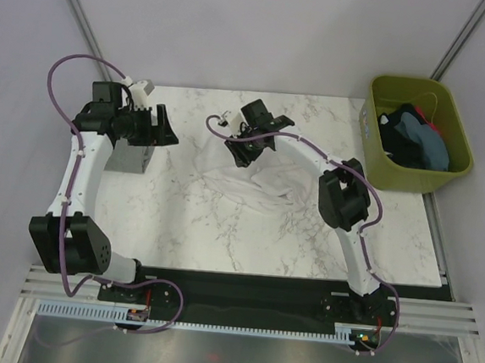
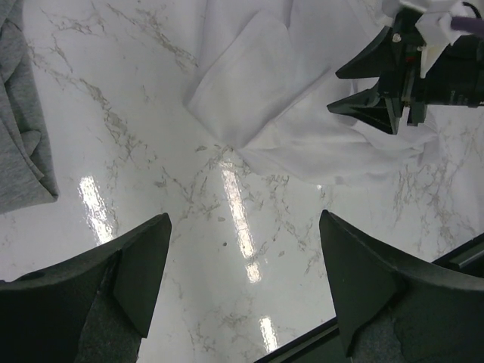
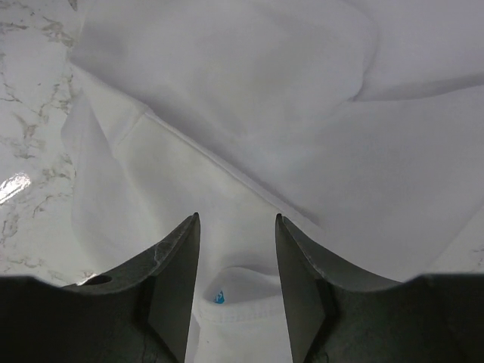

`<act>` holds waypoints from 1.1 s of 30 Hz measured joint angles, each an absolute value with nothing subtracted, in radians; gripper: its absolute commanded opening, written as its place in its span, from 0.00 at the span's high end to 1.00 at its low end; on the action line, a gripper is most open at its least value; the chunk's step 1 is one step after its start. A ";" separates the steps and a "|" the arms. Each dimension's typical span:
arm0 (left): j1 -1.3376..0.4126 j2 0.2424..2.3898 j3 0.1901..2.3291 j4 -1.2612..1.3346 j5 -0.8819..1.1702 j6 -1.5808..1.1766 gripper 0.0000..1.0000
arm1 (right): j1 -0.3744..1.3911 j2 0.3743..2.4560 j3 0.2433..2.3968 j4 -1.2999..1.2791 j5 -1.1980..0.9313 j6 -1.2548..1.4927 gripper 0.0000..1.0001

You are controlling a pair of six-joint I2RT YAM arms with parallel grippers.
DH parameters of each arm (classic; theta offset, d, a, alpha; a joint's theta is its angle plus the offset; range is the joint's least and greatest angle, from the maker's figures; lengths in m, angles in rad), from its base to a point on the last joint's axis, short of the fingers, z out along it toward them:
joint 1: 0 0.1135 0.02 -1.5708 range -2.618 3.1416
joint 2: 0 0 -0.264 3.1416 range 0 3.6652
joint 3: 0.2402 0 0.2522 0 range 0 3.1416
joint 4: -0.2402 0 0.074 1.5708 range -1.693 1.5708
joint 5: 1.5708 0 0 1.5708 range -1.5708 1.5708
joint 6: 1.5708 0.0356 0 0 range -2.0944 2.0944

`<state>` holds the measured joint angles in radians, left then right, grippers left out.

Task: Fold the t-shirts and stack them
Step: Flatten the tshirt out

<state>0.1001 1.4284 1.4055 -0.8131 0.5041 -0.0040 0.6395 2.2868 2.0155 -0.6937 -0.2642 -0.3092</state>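
On the marble tabletop (image 1: 179, 227), the white t-shirt (image 1: 259, 183) lies crumpled near the middle. Just above its far-left part hangs the right pincer (image 3: 236, 219), jaws parted with nothing between them. The small blue neck mark (image 3: 219, 297) shows on the cloth beneath the gap. Left of the white t-shirt, the left pincer (image 2: 242, 219) hovers over bare marble, jaws spread wide and empty. Further left of that shirt, a grey t-shirt (image 1: 129, 161) lies in a compact bundle. Well to the right of the white t-shirt, an olive-green bin (image 1: 372, 125) holds blue-teal and dark t-shirts (image 1: 412, 141)
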 measured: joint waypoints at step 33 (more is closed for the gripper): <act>-0.080 1.755 1.565 -0.843 0.541 -0.004 0.16 | 0.508 2.136 1.731 -0.726 -0.046 -0.257 0.60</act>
<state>-0.0799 1.7546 1.5650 -0.8433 0.5407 -0.0036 0.5079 2.1357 1.7306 -0.7261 -0.0463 -0.2569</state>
